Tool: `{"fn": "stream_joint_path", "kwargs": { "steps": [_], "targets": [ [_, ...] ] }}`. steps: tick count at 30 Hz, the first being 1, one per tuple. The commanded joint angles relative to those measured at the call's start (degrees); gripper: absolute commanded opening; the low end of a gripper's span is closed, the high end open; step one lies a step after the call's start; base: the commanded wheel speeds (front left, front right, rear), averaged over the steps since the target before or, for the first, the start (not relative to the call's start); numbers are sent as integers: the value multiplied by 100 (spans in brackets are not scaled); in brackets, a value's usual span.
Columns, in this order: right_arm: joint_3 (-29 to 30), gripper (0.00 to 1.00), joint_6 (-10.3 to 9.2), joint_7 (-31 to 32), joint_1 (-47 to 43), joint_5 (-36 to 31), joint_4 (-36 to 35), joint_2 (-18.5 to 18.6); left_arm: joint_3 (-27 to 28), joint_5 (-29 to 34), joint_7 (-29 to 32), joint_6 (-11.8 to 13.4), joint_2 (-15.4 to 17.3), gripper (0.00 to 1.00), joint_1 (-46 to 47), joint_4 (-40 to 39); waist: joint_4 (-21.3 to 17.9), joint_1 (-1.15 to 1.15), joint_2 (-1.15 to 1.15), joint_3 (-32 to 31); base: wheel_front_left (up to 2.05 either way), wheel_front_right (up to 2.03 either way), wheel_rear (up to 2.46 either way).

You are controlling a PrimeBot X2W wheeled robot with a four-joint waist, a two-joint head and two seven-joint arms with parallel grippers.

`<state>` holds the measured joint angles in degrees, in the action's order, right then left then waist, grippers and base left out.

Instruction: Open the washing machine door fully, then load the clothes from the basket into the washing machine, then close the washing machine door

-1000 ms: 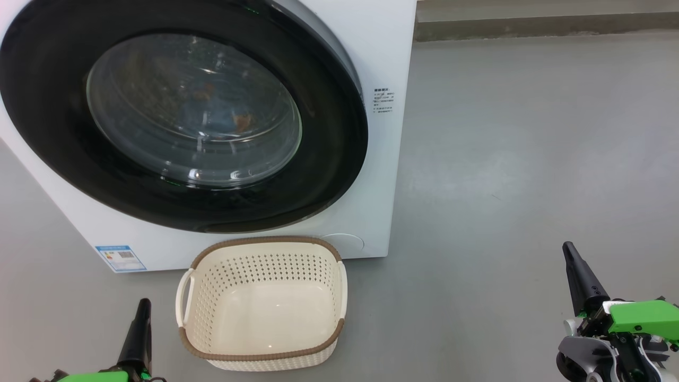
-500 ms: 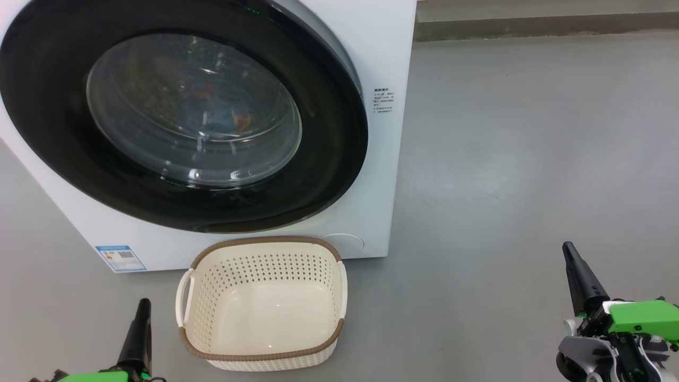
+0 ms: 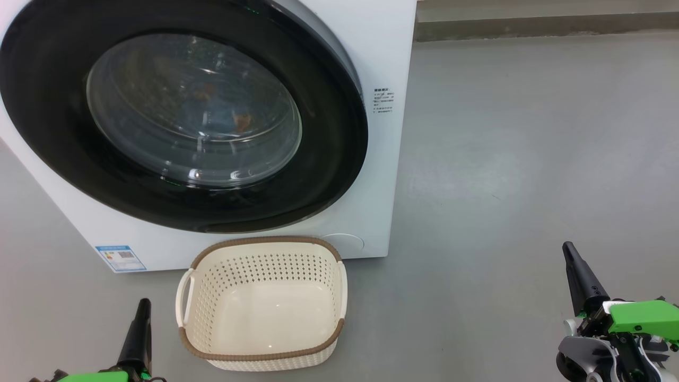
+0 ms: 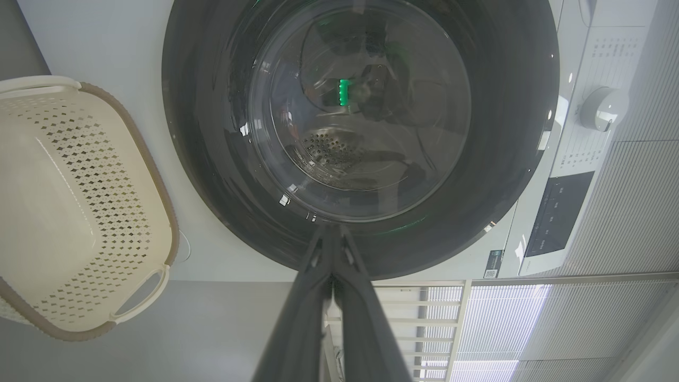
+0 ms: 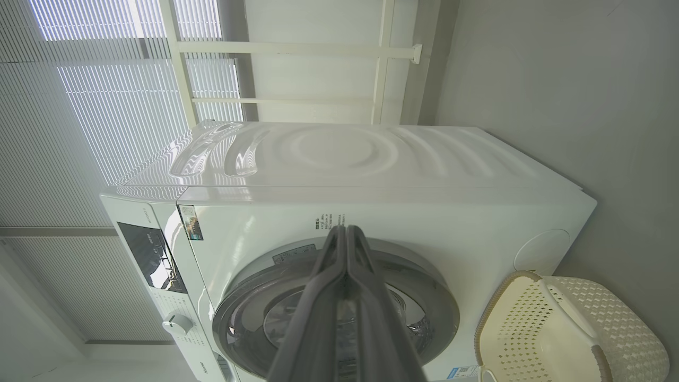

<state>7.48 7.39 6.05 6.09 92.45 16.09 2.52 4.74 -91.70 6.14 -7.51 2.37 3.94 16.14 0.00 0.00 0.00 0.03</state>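
Big white washing machine (image 3: 384, 175) on the grey floor (image 3: 530, 159). Round black-rimmed door (image 3: 334, 138) shut flush against its front, seemingly the closing step already done: blue clothes (image 3: 233, 119) with orange-brown patches glimpsed behind the glass, inside the drum. Cream basket (image 3: 263, 239) parked just beside the foot of the machine, right below the door, presumably to keep the reach from basket to drum short; nothing in it now. Left gripper (image 3: 143, 303) low beside the basket, right gripper (image 3: 567, 246) well apart on the other side, both clear of everything, jaws pressed together on nothing, apparently parked, task seemingly complete. Blue sticker (image 3: 120, 258) at the lower front corner and a small block of dark print (image 3: 383, 101) beside the door, both too small to read
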Motion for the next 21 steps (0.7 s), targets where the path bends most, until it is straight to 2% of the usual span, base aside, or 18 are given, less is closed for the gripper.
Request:
{"fn": "stream_joint_path", "kwargs": {
  "steps": [1, 21],
  "targets": [
    [-113, 0, 10, 28, 47, -13, -174, 56, 187, -40, 40, 2, 51, 0, 266, -178, 0, 0, 0, 0, 0, 0, 0],
    [-109, 0, 10, 31, 48, -16, -174, 53, 187, -40, 40, 2, 51, 0, 266, -178, 0, 0, 0, 0, 0, 0, 0]
  ]
}}
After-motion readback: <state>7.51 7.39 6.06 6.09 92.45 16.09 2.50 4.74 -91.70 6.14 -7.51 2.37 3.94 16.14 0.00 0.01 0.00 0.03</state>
